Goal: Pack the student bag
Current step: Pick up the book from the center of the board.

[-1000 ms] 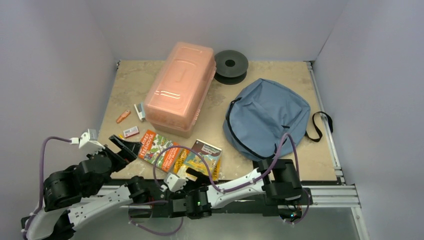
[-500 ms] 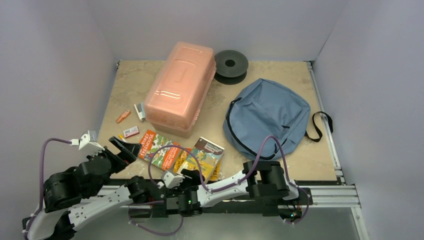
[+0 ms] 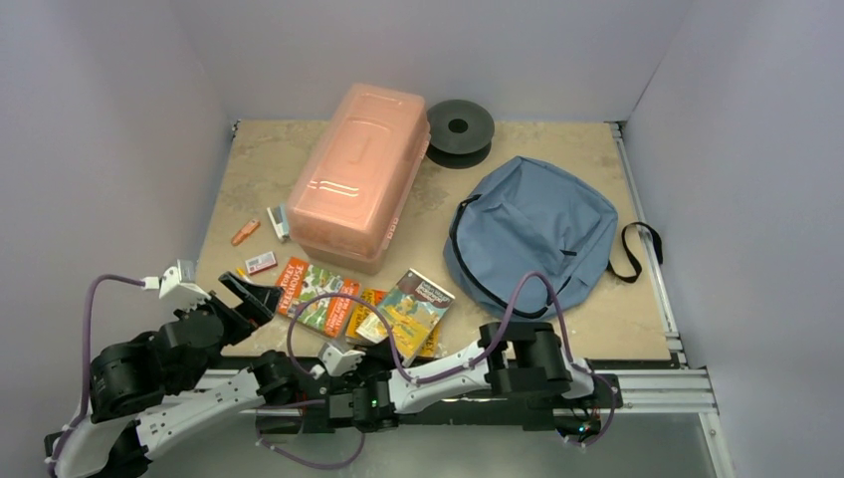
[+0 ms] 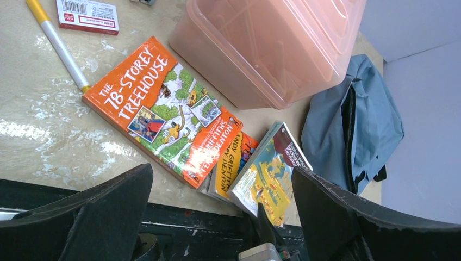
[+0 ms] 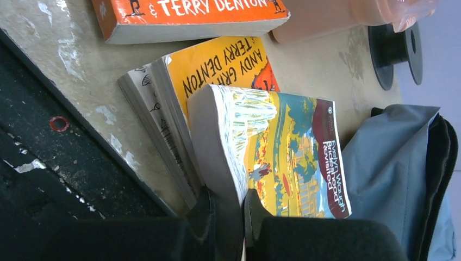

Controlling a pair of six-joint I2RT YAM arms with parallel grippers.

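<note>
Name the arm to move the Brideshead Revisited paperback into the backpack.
Right. The right gripper is shut on that paperback, and the backpack lies on the right; the left gripper hangs open above the 78-Storey Treehouse book.

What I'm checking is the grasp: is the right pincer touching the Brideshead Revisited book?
Touching. The right wrist view shows the right pincer clamping the Brideshead Revisited book between its fingers.

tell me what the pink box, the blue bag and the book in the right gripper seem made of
Pink box: likely rigid plastic, translucent and glossy; light glares off its lid. Student bag: seemingly soft fabric, matte; it sags and creases. Book in the right gripper: paper, glossy printed cover; page edges show.
</note>
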